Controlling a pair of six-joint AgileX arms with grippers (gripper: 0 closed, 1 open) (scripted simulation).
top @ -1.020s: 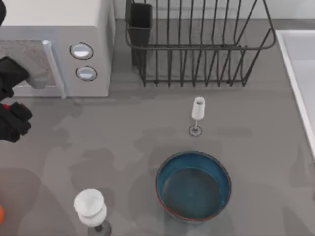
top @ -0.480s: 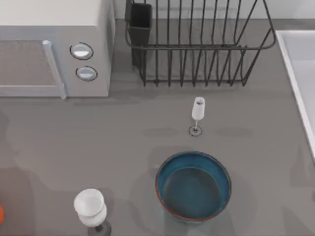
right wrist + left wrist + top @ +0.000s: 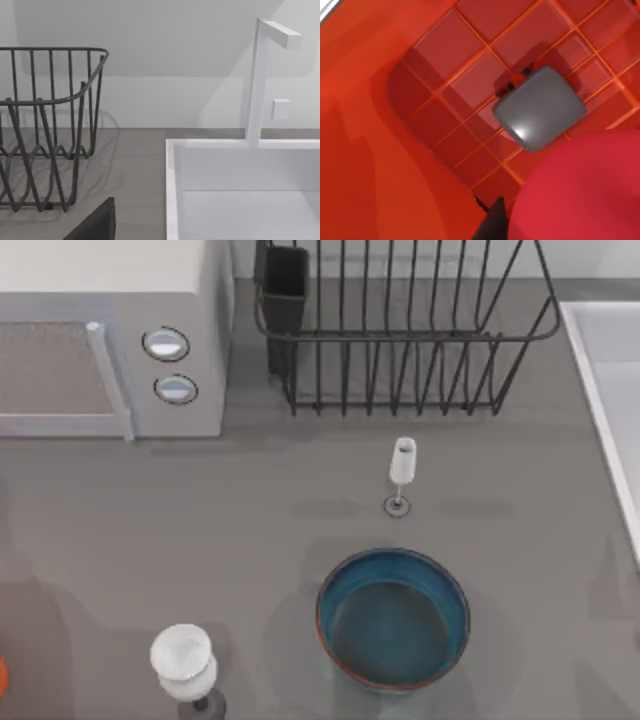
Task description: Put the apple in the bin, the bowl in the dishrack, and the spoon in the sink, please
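Observation:
In the left wrist view the red apple (image 3: 580, 190) looms close, held over the gridded floor of the orange-red bin (image 3: 395, 150), with one dark finger (image 3: 492, 225) of my left gripper against its side. The blue bowl (image 3: 393, 618) with its reddish-brown rim stands on the counter, front centre. At the back is the black wire dishrack (image 3: 400, 330) (image 3: 45, 125). The white sink (image 3: 605, 370) (image 3: 240, 190) lies at the right edge. One dark finger (image 3: 95, 225) of my right gripper points toward the sink. The spoon is out of view.
A white microwave (image 3: 110, 330) stands back left. One small wine glass (image 3: 401, 462) is between bowl and dishrack, a larger one (image 3: 183, 660) at front left. A grey rounded square (image 3: 540, 107) lies on the bin floor. A white faucet (image 3: 260, 80) rises behind the sink.
My left arm, at the top view's left edge a second ago, has moved off past that edge. Bowl and glasses have not moved.

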